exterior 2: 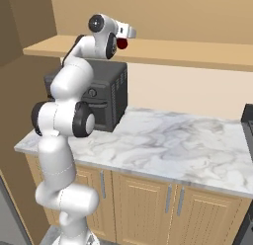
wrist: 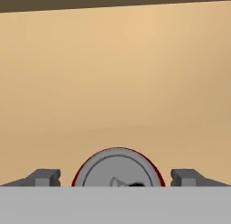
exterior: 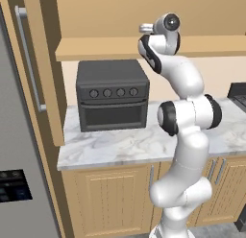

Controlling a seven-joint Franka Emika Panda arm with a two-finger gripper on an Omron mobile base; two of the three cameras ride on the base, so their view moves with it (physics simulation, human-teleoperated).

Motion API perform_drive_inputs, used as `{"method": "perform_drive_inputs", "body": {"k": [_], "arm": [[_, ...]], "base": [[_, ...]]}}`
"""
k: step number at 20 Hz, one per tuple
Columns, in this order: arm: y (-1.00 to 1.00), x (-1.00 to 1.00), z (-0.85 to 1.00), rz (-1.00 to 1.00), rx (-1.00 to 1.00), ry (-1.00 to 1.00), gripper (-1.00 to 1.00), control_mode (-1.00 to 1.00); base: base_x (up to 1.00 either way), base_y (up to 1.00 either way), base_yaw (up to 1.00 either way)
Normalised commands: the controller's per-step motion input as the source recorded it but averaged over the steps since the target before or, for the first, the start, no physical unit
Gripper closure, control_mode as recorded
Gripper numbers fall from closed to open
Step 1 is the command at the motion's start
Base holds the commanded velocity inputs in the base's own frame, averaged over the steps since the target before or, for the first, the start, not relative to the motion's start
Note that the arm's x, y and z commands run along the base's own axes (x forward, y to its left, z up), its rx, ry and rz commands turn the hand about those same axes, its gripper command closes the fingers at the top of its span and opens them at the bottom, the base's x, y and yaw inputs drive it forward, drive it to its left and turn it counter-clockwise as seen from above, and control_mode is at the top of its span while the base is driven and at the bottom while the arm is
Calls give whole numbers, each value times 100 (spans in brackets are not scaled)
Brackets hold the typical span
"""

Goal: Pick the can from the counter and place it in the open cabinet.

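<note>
A simulated kitchen stood behind the arm: tan walls, panelled base cabinets point(exterior 2: 143, 204), and a broad marble tabletop point(exterior 2: 168, 145) running across both base views. Above it hung the open cabinet point(exterior: 96, 49), its flat shelf floor a pale band at about twelve o'clock from the toaster oven point(exterior: 112, 94). The cabinet door point(exterior: 36, 64) hung open at nine o'clock in the left base view, its long bar handle point(exterior: 28, 59) upright.

The white arm reached up to shelf level. In the right base view the hand point(exterior 2: 126, 35) pointed toward three o'clock, with the can point(exterior 2: 122, 43) showing as a small red shape just under it, level with the shelf's front edge and well above the tabletop. Whether it was over the shelf floor or short of it could not be told.

In the hand view the can's silvery top sat at six o'clock between the fingertips point(wrist: 45, 177), a gap visible on each side, so whether they gripped it could not be told.

The can looked light, stiff and smooth-walled, likely slippery; a squeeze across mid-body seemed the safest hold, gentle enough to avoid denting
</note>
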Motion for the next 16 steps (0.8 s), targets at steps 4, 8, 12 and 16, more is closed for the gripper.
{"method": "perform_drive_inputs", "body": {"k": [4, 8, 12, 16], "arm": [[0, 31, -3, 0, 0, 0, -100, -100], [0, 28, -12, 0, 0, 0, -100, -100], [0, 13, -27, 0, -4, -12, -100, -100], [0, -22, -1, 0, -1, -20, -100, -100]], "base": [[0, 0, 0], [0, 0, 0], [0, 0, 0], [0, 0, 0]]}}
